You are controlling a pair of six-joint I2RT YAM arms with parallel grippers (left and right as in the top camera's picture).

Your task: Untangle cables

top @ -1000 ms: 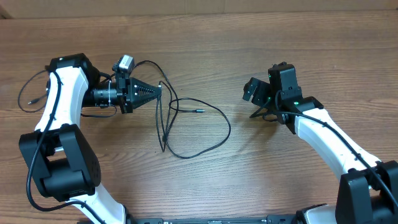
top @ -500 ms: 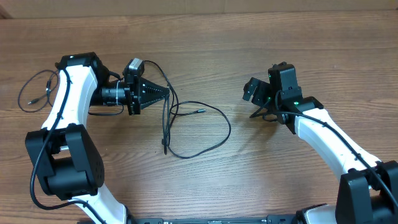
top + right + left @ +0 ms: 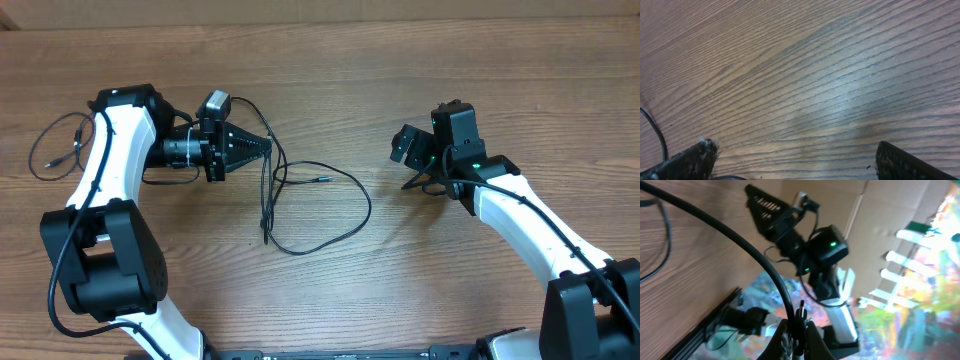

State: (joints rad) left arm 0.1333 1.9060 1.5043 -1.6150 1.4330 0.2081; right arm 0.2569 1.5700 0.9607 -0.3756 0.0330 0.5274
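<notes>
At the left hand (image 3: 268, 146), clenched on it, a cable (image 3: 369, 207) loops down onto the worktop (image 3: 400, 270), well apart from the released, empty right hand (image 3: 797, 167).

The brown wooden tabletop (image 3: 330, 300) shows a pronounced straight grain; the surface is smooth, with a soft satin sheen in the right wrist view. The thin black cables (image 3: 369, 205) have a smooth, slightly glossy rubber-like jacket. The left arm (image 3: 108, 160) and right arm (image 3: 530, 225) carry white shells of smooth, glossy plastic and matt black joints. The black plastic fingers (image 3: 692, 159) of the right gripper (image 3: 795, 161) are matt, with fuzzy edges.
</notes>
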